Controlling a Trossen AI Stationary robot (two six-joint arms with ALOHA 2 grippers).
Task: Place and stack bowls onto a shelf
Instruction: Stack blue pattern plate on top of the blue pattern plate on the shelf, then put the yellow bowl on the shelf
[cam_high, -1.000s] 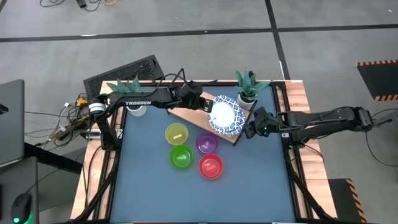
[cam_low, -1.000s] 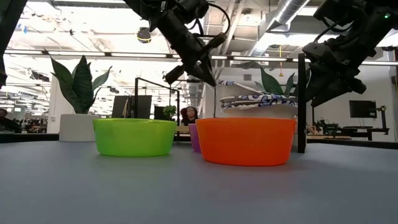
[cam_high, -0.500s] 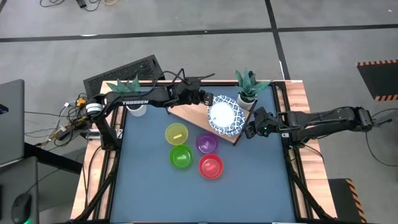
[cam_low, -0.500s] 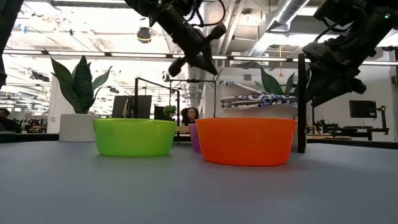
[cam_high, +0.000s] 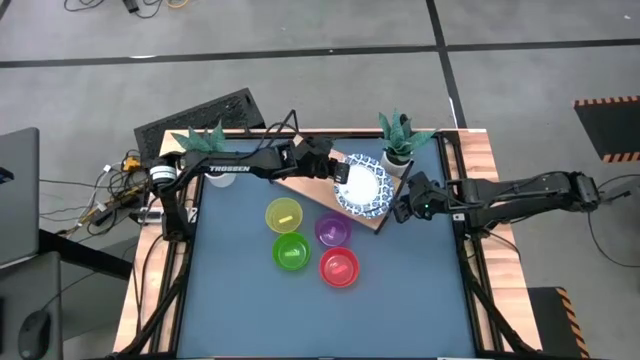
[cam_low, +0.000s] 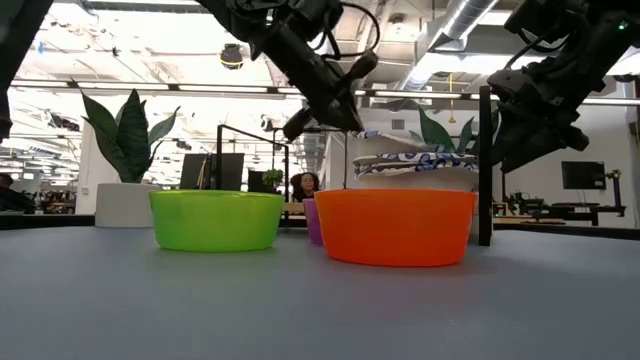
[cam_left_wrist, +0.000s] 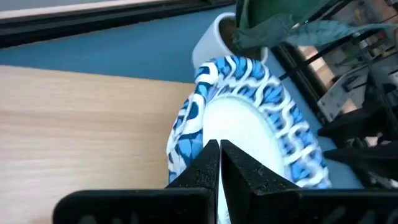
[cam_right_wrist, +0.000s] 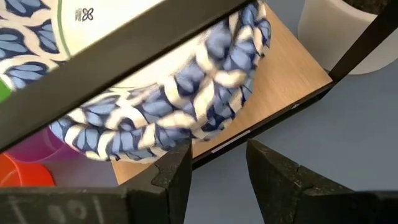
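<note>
Four patterned dishes are sitting stacked on the wooden shelf, near the desk's far edge. Left gripper is hovering over the stack's rim with fingers pressed together, holding nothing. Right gripper is waiting just beside the shelf's corner, fingers parted. Yellow bowl, green bowl, purple bowl and red bowl are lying unshelved. Risk: a sideways-moving closed fingertip may be nudging the stack off-centre.
</note>
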